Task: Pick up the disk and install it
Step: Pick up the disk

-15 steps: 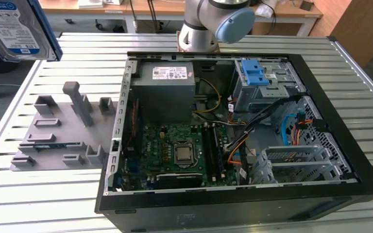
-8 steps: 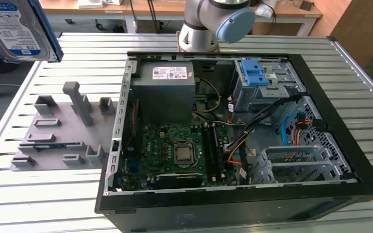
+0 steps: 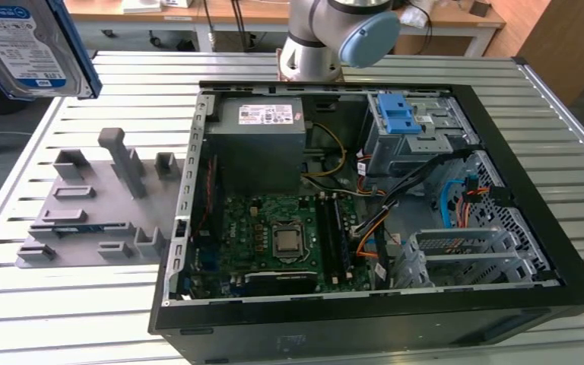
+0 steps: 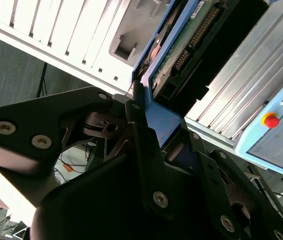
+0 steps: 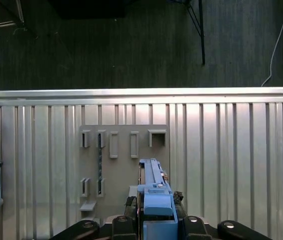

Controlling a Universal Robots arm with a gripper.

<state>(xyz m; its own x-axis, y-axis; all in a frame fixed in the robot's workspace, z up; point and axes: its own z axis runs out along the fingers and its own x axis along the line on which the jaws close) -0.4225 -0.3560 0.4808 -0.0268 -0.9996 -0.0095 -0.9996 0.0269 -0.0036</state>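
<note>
The disk (image 3: pixel 28 47) hangs in the air at the exterior view's upper left, high above the table, its silver face and white-and-blue label showing inside a blue carrier. In both wrist views my gripper (image 4: pixel 159 132) is shut on the carrier's blue end. In the second wrist view the disk's green circuit board (image 4: pixel 189 37) faces the camera. The first wrist view shows the disk (image 5: pixel 153 182) edge on above my gripper (image 5: pixel 156 220), over the grey slotted holder (image 5: pixel 124 150).
An open black computer case (image 3: pixel 535 258) lies on the slatted metal table (image 3: pixel 58 319), with a grey cage and blue latches (image 3: pixel 404 118) near its back. The grey holder (image 3: pixel 94 205) sits beside it. The arm's base (image 3: pixel 318 42) stands behind. A pendant (image 4: pixel 276 127) lies nearby.
</note>
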